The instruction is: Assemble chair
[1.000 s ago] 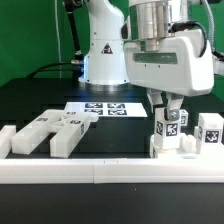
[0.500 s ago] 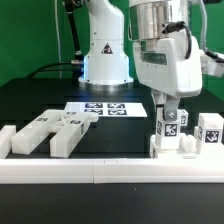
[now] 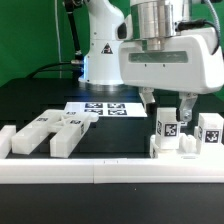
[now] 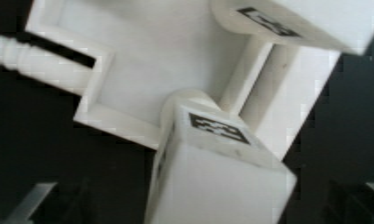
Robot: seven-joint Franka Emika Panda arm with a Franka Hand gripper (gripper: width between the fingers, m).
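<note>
Jaws spread wide, the gripper (image 3: pixel 167 104) hangs straight above the upright tagged chair piece (image 3: pixel 168 130) near the table's (image 3: pixel 120 140) front edge.

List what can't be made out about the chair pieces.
- Exterior view: the low white border rail hides the bases of the matte white tagged chair pieces.
- Wrist view: blur makes the black-and-white square tags unreadable, and the pieces run past the edges.
- Exterior view: the open gripper, contact with pieces unclear.

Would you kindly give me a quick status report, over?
Jaws open, gripping nothing. Directly beneath them stands the matte white tagged chair upright. Other white blocky pieces lie loose; nothing in the way.
</note>
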